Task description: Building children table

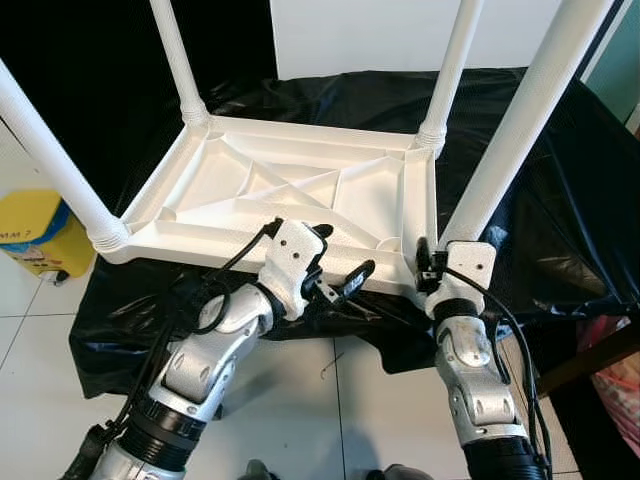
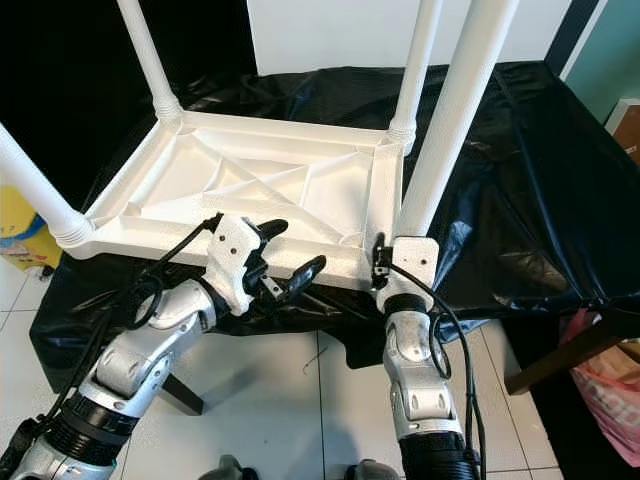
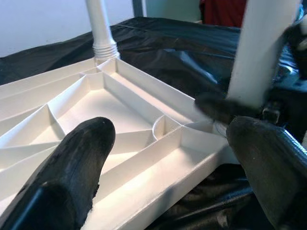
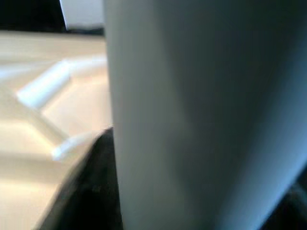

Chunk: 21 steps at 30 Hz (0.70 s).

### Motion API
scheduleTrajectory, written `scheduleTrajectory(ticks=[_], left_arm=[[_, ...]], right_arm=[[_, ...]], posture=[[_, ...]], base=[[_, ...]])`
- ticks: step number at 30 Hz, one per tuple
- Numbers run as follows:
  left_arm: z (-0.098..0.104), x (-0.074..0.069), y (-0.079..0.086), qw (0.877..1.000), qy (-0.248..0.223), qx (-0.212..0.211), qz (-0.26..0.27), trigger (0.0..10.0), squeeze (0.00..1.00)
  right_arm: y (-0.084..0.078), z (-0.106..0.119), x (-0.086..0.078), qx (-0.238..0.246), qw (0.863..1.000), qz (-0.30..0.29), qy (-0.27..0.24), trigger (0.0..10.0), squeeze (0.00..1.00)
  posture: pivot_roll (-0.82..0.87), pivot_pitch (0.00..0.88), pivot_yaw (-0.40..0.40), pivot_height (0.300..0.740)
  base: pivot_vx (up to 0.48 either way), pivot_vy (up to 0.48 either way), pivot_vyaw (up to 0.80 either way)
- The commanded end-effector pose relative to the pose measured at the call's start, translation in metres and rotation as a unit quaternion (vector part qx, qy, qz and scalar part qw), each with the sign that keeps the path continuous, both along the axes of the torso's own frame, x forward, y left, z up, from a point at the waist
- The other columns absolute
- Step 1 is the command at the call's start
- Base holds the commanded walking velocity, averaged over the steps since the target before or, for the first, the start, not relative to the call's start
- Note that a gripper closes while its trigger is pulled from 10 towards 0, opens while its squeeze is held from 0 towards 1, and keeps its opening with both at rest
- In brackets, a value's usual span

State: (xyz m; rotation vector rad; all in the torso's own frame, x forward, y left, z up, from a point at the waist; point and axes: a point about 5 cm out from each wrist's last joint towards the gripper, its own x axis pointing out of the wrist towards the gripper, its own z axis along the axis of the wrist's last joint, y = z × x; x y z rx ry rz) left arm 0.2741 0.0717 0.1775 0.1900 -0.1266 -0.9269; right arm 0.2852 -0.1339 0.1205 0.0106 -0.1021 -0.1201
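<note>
Right hand (image 1: 432,268) is clenched round the base of the fourth leg (image 1: 520,125) at the near right corner of the upturned tabletop (image 1: 300,190) on the black-draped surface (image 1: 540,230). Left hand (image 1: 335,262) hovers released — if the tilted leg goes in crooked, it may jam or cross-thread.

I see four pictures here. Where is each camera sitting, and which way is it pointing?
Left eye view: on the head, looking forward and down at the upturned white tabletop; both silver arms show.
Right eye view: beside it, same scene, shifted slightly.
Left wrist view: on the left arm, looking along its open black fingers across the tabletop's ribs.
Right wrist view: on the right arm, pressed close to a white leg.
Shared: both wrist views show the leg at the right gripper.
</note>
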Motion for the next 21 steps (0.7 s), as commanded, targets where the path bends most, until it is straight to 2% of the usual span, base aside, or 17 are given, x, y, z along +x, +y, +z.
scheduleTrajectory(ticks=[1, 12, 13, 14, 16, 18, 21], left_arm=[[-0.002, -0.001, -0.003, 1.0, -0.004, 0.014, -0.022, 10.0, 0.0], [-0.001, 0.003, -0.007, 1.0, -0.015, 0.008, -0.007, 10.0, 0.0], [-0.001, 0.007, -0.007, 1.0, -0.019, 0.013, 0.002, 10.0, 0.0], [-0.001, 0.007, -0.007, 1.0, -0.019, 0.013, 0.002, 10.0, 0.0], [0.0, 0.011, -0.011, 1.0, -0.024, 0.011, 0.005, 10.0, 0.0], [0.0, 0.011, -0.011, 1.0, -0.024, 0.011, 0.005, 10.0, 0.0], [-0.002, 0.005, -0.022, 0.999, -0.025, 0.014, -0.025, 10.0, 0.0]], right_arm=[[0.003, -0.006, -0.002, 0.014, 1.0, -0.001, 0.016, 10.0, 1.0], [-0.001, 0.013, 0.001, 0.02, 0.998, 0.048, -0.033, 10.0, 1.0], [-0.003, 0.015, 0.001, 0.015, 0.997, 0.071, -0.04, 10.0, 0.0], [-0.003, 0.015, 0.001, 0.015, 0.997, 0.071, -0.04, 10.0, 0.0], [-0.002, 0.017, 0.004, 0.008, 0.992, 0.118, -0.041, 10.0, 0.0], [-0.002, 0.017, 0.004, 0.008, 0.992, 0.118, -0.041, 10.0, 0.0], [-0.002, 0.018, 0.009, -0.017, 0.985, 0.167, -0.04, 10.0, 0.0]], posture=[[-0.01, 0.077, 0.025, 0.74], [-0.02, 0.069, -0.002, 0.74], [-0.01, 0.066, -0.012, 0.74], [-0.01, 0.066, -0.012, 0.74], [-0.01, 0.061, -0.017, 0.74], [-0.01, 0.061, -0.017, 0.74], [-0.01, 0.058, -0.014, 0.74]], base=[[0.0, 0.0, 0.0], [0.0, 0.0, 0.0], [0.0, 0.0, 0.0], [0.0, 0.0, 0.0], [0.0, 0.0, 0.0], [0.0, 0.0, 0.0], [0.0, 0.0, 0.0]])
